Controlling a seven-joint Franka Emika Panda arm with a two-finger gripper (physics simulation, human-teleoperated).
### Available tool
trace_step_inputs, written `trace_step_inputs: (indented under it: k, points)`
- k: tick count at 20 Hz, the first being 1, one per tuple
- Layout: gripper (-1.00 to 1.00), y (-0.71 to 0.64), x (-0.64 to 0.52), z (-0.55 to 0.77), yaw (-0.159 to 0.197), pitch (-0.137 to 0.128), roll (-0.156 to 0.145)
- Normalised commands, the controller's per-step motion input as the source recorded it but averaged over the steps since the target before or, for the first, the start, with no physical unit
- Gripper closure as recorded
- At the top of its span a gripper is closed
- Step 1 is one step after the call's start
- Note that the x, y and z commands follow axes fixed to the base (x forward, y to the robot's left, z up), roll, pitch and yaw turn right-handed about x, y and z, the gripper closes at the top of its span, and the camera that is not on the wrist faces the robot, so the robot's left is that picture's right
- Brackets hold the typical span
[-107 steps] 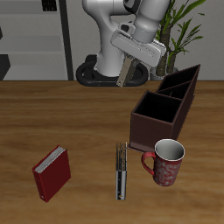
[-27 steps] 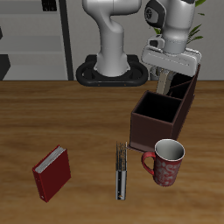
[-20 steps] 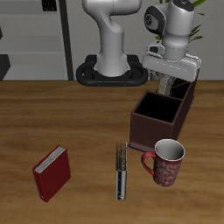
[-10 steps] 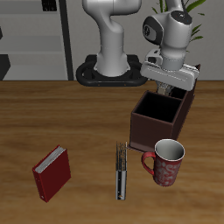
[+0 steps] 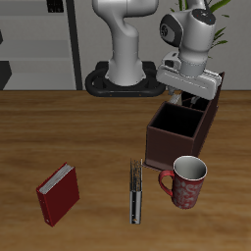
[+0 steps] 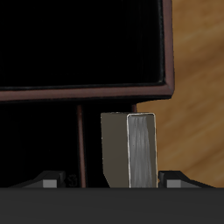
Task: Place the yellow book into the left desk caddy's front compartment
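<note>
Above the table [image 5: 59,127], gripper [image 5: 185,97] (over caddy [image 5: 181,132]) has let go of yellow book [image 6: 129,149].

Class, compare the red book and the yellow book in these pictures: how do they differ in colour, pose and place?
The red book is bright red; the yellow book is dull grey-olive. The red book stands upright on the table; the yellow book stands upright, released in the left desk caddy. The red book is untouched; the other has been released. Both show pale page edges.

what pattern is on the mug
Red with pale speckles on the mug, white inside the rim; exterior view.
</note>
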Motion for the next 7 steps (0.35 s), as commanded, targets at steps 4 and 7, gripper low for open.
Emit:
trace_step_inputs:
  k: [4,7]
  points:
    - [-1.0,-0.04,-0.02,0.06,0.002,-0.009,0.003]
    - [-1.0,-0.15,-0.04,0.13,0.016,-0.02,-0.019]
